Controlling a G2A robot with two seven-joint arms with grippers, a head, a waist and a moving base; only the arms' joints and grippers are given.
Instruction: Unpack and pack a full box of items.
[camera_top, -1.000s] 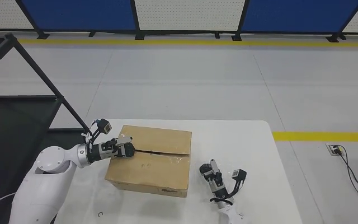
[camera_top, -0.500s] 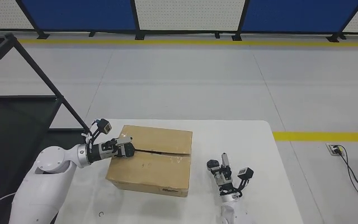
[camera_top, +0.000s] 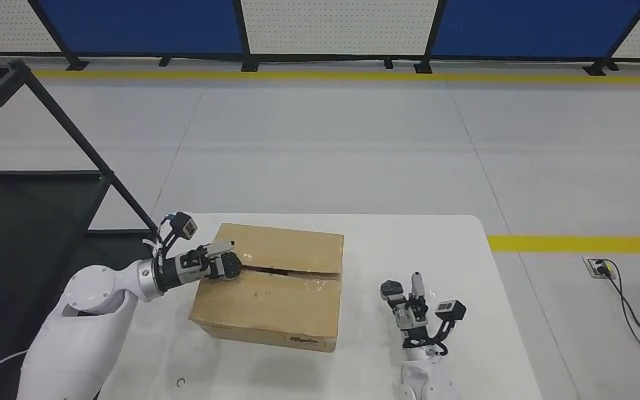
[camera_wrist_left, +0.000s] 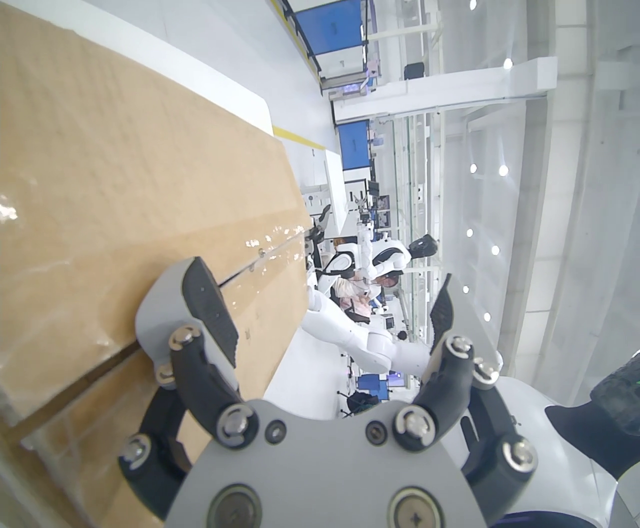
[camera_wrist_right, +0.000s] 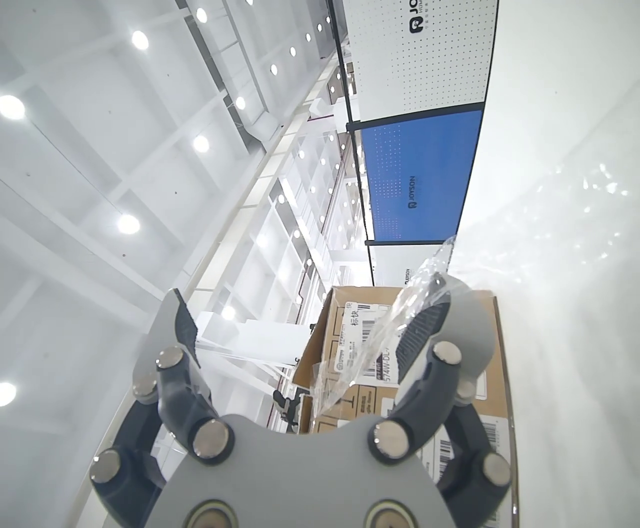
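Cardboard box on white worktop, flaps shut. Left hand released, spread at the top seam, one finger on the cardboard. Right hand swung away from the box within the last second, now well apart, also released, clear tape clinging to one finger. Seam probably stripped, so flaps next.

left gripper: held level, pointing inward, jaws wide apart | right gripper: wrist turned upward, jaws wide apart
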